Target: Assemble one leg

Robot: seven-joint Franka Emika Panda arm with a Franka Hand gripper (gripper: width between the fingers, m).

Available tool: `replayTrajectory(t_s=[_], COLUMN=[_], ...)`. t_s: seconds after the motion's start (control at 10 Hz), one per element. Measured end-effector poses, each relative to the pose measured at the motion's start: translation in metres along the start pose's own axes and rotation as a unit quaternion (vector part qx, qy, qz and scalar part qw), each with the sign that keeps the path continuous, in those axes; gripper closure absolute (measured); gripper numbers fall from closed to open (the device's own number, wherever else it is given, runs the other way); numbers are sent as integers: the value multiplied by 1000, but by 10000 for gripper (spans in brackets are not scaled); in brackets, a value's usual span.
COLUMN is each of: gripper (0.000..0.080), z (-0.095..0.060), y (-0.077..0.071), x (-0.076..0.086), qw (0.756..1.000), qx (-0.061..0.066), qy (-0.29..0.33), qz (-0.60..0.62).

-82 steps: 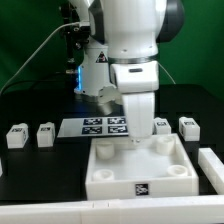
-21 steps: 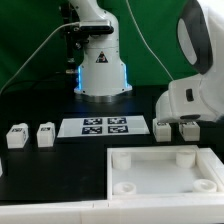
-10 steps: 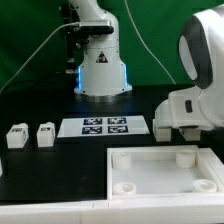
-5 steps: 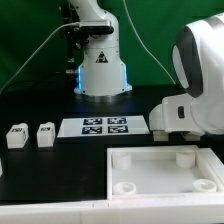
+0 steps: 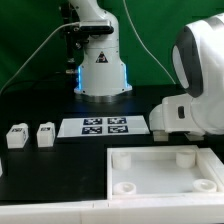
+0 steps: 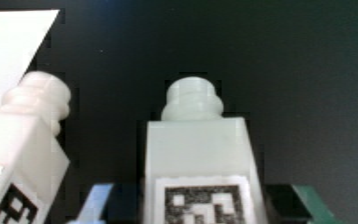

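Exterior, arm: the arm [image 5: 195,95] is hanging low at the exterior view's right, just behind the square plate [image 5: 150,158]. It is blocking its own gripper and whatever sits beneath it.
Exterior, spares: the outer spare leg [image 5: 16,135] and inner spare leg [image 5: 45,133] are lying at the exterior view's left, well apart from the arm, with the marker board [image 5: 105,126] lying between.
Wrist, target: the leg [image 6: 199,150] is sitting on the black table, tag face towards the camera. The neighbour leg [image 6: 30,140] is lying just beside it.
Wrist, grip: the gripper [image 6: 202,205] is straddling the leg, with the fingers [image 6: 108,200] flanking its tagged end. They are most likely pressing.
Handling: it is looking light, rigid and smooth, so probably slippery.
Hold: the flat side faces are offering the best purchase, not the rounded peg.
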State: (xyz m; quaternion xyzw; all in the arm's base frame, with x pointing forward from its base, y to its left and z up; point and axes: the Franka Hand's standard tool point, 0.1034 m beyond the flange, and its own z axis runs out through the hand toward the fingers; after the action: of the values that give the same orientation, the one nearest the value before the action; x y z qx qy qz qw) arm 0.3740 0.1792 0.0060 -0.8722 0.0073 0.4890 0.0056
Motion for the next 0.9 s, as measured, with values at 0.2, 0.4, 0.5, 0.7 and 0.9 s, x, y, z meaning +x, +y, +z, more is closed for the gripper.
replayTrajectory(t_s=[0.2, 0.4, 0.5, 0.7, 0.9], gripper=[512, 512, 512, 511, 511], z=[0, 0, 0, -1, -39], y=[0, 0, 0, 1, 12], x=[0, 0, 0, 1, -14], qw=[1000, 1000, 1000, 1000, 999], qx=[0, 0, 0, -2, -8], qy=[0, 0, 0, 2, 26], qz=[0, 0, 0, -4, -34])
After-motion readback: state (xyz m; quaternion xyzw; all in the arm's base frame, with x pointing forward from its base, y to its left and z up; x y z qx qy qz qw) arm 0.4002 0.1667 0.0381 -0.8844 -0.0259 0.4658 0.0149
